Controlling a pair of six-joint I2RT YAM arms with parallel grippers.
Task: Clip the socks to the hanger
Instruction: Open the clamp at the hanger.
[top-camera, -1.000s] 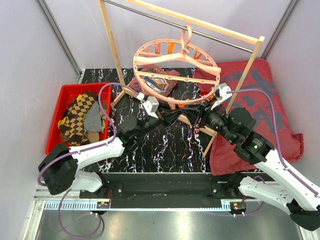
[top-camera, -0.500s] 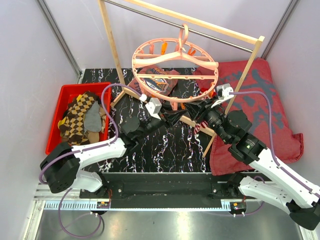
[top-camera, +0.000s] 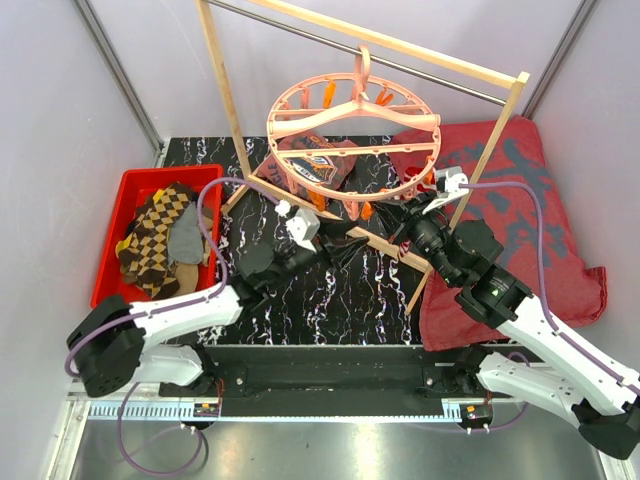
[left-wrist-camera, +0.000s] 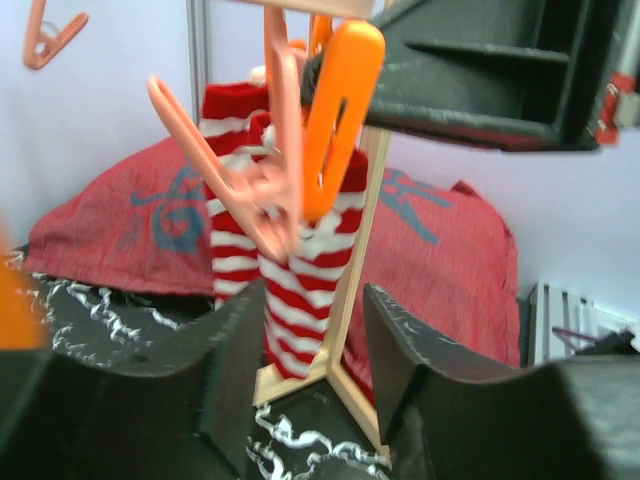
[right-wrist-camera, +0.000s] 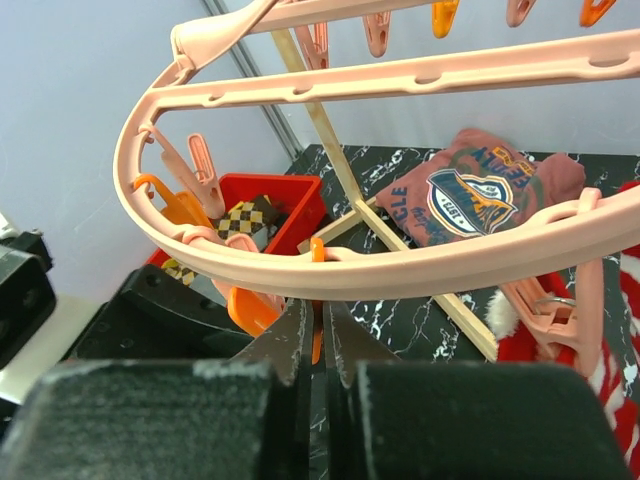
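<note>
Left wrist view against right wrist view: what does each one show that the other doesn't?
Left wrist only: most of the red-white striped sock, and the grey pattern on the red cloth. Right wrist only: the hanger's ring, the red bin of checked socks, printed brown fabric. Both: clips, the wooden rack, a corner of that sock.
</note>
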